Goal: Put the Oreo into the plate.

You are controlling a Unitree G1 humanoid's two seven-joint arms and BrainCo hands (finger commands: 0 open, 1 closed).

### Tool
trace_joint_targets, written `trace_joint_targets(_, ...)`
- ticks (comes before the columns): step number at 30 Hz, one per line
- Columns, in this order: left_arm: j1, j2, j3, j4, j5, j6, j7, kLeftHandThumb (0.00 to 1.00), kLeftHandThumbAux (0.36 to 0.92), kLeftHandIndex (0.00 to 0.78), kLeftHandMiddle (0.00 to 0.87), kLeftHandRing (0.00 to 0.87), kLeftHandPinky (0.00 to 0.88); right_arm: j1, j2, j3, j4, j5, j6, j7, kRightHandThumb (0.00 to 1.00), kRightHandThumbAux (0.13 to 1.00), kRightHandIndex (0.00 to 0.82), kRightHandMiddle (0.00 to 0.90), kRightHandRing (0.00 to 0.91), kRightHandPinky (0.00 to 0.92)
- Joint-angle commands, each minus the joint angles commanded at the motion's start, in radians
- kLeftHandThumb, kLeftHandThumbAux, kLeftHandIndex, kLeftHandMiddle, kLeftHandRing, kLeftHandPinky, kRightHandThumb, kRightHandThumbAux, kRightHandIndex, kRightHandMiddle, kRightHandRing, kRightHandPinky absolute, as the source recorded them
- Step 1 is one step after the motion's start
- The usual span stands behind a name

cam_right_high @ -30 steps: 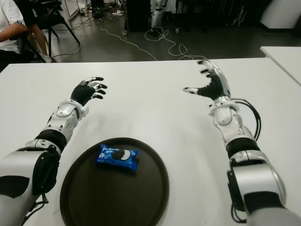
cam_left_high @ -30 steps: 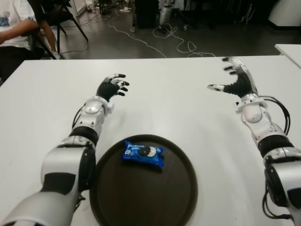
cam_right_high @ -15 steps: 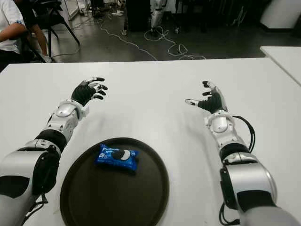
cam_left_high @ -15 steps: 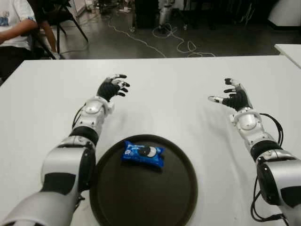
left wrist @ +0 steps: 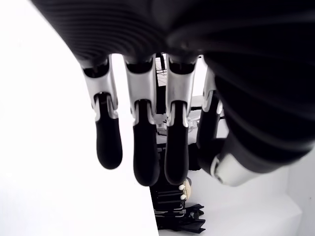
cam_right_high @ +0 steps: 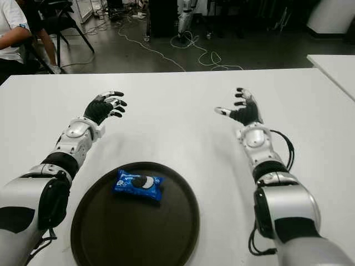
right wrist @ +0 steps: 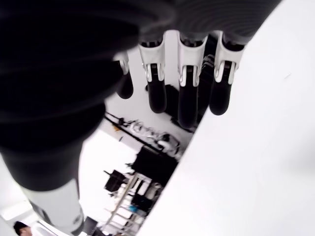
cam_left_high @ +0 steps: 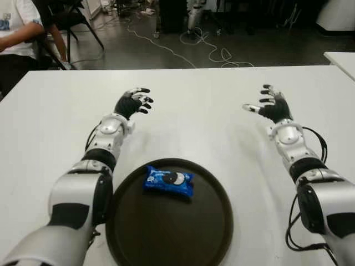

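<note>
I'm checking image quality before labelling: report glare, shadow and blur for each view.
Eye views: even light, the white table slightly washed out, soft shadow by the left hand; Oreo print legible on the dark plate. Left wrist view: table blown out to white, fingers close and soft. Right wrist view: right hand dark against bright table.

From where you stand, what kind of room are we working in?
Probably a robotics lab or workshop: a plain white table, loose cables trailing across the dark floor behind it, and a seated person at the far left.
</note>
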Motion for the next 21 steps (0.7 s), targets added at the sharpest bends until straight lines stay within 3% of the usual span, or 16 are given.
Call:
trace_joint_targets(9, 0.002, 0.003, 0.002, 0.001, -0.001, 0.003, -0.002, 0.092, 0.65, 0.295, 0.48, 0.494, 0.491, -0.023, 0.028, -0.117, -0.001, 0.135, 0.046, 0.118, 0.002, 0.819, 0.173, 0.231, 0.237, 0.271)
trace_joint_targets(14, 0.002, 0.004, 0.005, 0.001, -0.003, 0.006, -0.002, 0.091, 0.651, 0.278, 0.47, 0.495, 0.509, -0.045, 0.054, -0.241, -0.004, 0.274, 0.112, 0.19, 0.0, 0.834, 0.185, 0.246, 0.254, 0.301)
trace_joint_targets(21, 0.002, 0.004, 0.006, 0.002, -0.003, 0.01, -0.005, 0.081, 0.642, 0.272, 0.458, 0.488, 0.505, -0.064, 0.065, -0.317, -0.009, 0.359, 0.168, 0.222, 0.0, 0.835, 0.192, 0.257, 0.276, 0.331)
